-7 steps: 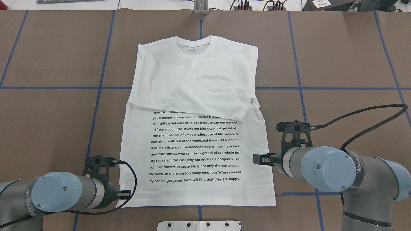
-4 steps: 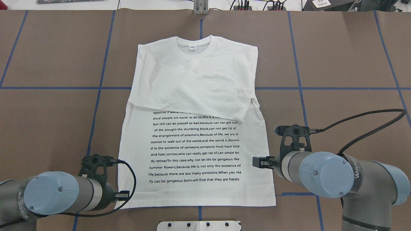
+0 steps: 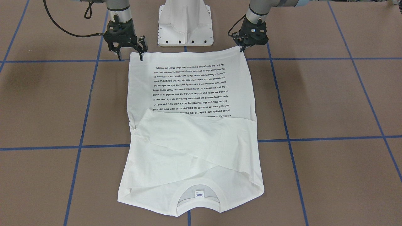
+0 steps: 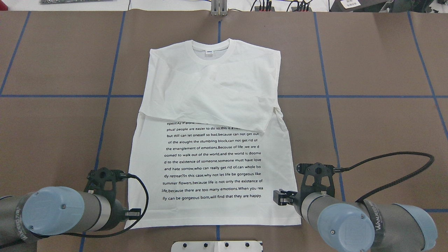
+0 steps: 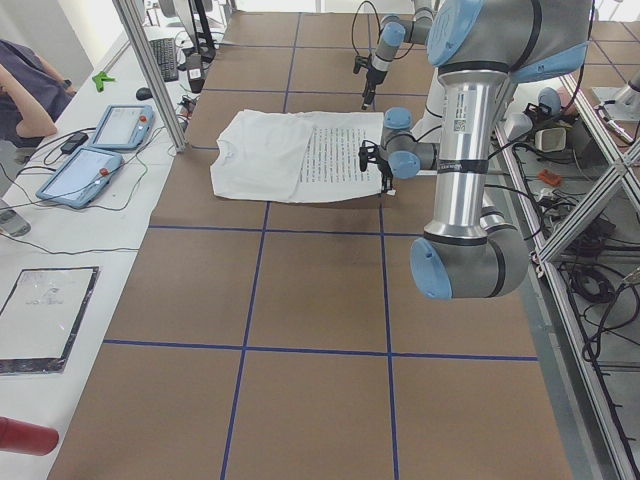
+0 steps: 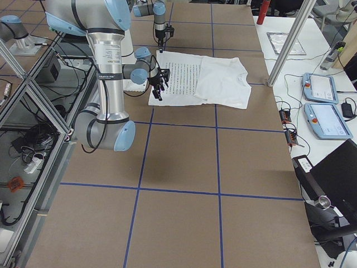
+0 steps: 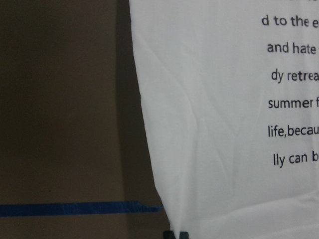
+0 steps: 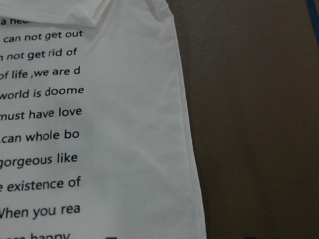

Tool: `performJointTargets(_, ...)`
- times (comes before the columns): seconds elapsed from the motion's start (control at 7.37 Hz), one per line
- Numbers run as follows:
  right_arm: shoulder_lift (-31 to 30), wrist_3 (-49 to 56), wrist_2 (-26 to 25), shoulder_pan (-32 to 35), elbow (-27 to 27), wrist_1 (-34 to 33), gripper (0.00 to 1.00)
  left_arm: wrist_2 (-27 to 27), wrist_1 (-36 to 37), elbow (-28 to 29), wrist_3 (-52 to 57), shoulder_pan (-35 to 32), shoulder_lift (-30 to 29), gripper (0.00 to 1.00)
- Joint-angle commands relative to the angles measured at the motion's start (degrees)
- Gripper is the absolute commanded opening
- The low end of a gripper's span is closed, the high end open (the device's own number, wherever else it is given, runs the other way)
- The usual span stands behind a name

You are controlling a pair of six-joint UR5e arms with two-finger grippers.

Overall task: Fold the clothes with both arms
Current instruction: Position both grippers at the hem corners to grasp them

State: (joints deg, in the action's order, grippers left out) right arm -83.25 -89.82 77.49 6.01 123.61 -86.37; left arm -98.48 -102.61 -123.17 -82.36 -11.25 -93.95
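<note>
The right hand (image 3: 130,56), open, draws back along the T-shirt (image 3: 188,94) to its hem corner while the left hand (image 3: 242,49) pinches the other corner, so a two-armed fold looks imminent.

T-shirt (image 4: 213,105): thin white cloth, matt, softly creased, dark print
counter (image 4: 378,63): matt brown paper-like covering, blue tape lines
left arm (image 4: 59,213), right arm (image 4: 364,224): smooth silver-grey metal tubes, light blue plastic caps
pedestal (image 3: 185,22): white painted metal, faint sheen
</note>
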Motion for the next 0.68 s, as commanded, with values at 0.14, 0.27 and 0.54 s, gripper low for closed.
performJointTargets(0.14, -0.07, -1.93, -2.07, -3.01, -2.06, 0.07, 0.77, -0.04, -0.05, -0.14, -0.08, 0.0, -0.27, 0.0)
performJointTargets(0.27, -0.16, -2.81, -3.73, -4.32, -2.15, 0.07, 0.77, -0.04, -0.05, -0.23, -0.17, 0.0, -0.27, 0.0)
performJointTargets(0.54, -0.16, -3.52, -4.27, -6.0, -2.41, 0.07, 0.73, -0.04, -0.05, -0.14, -0.17, 0.0, -0.27, 0.0)
